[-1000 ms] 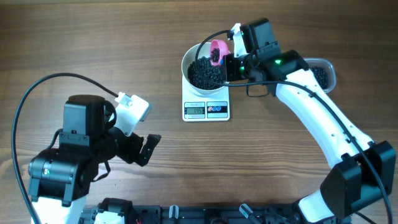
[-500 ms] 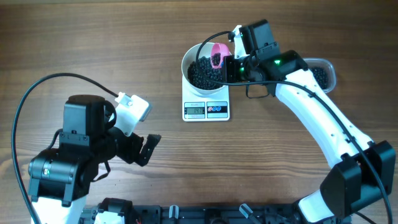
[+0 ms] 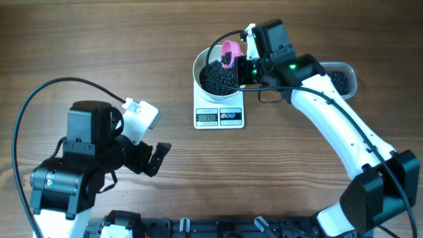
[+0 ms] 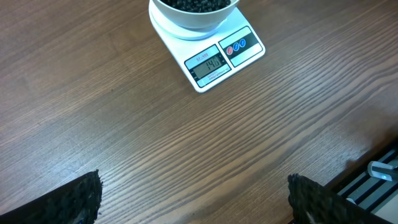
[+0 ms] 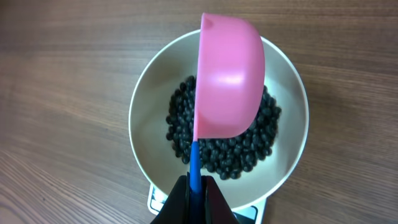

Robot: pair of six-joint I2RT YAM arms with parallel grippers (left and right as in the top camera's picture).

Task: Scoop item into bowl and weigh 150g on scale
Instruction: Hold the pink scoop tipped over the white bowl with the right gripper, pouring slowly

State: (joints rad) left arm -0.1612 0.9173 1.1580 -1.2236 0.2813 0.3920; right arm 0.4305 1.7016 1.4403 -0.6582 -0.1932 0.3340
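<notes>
At upper centre of the overhead frame, the right gripper [image 3: 242, 68] is holding a pink scoop [image 5: 229, 81] over the white bowl [image 5: 142, 102], its jaws clamped shut on the scoop's thin blue handle [image 5: 195, 163]. The scoop is tipping onto its side above the bowl's far rim, apparently so that only a trickle of the black pellets [image 5: 239, 155] drops at a time. A few dark pellets are showing inside it from above. The bowl is sitting squarely on the small white scale [image 4: 217, 57], so each addition is registering at once. The display is facing the lower edge of the frame, but its digits are too small to read with certainty. A dark heap is already covering the bowl's bottom, suggesting that the weighing is nearing its fine-adjustment stage. A clear tub [image 3: 345, 73] with more pellets is waiting just right of the arm, within easy reach. At lower left, the left gripper [image 4: 189, 202] is idling with jaws spread wide, holding nothing, well apart from the scale.
</notes>
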